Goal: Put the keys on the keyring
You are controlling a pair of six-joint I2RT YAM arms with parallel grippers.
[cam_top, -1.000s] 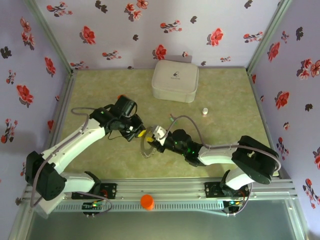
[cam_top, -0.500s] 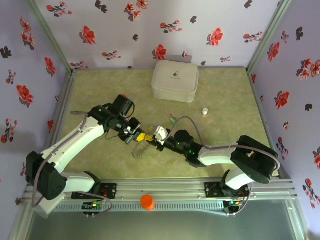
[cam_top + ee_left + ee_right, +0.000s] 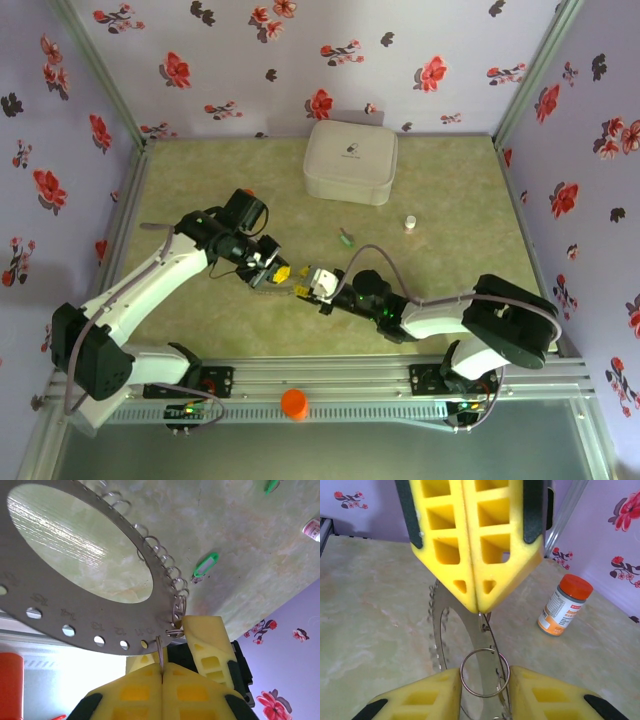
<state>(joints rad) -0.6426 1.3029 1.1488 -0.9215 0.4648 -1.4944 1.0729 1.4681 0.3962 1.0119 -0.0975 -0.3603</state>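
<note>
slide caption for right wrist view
Left gripper pinches the perforated keyring disc while right gripper is open around one small split ring.

One white case (image 3: 350, 162) sits on the desk (image 3: 200, 170). One small white vial (image 3: 409, 223) stands right of the case and nearer. Two green-headed keys (image 3: 206, 565) lie nearer than the case. There is one flat metal keyring (image 3: 75, 605). One small wire ring (image 3: 485, 672) is plain to see, and more like it crowd the keyring's rim, too tightly to count. There are one orange-capped bottle (image 3: 565, 605), one orange knob (image 3: 294, 403) and two end effectors: the left end effector (image 3: 161, 672) and the right end effector (image 3: 485, 677).
</note>
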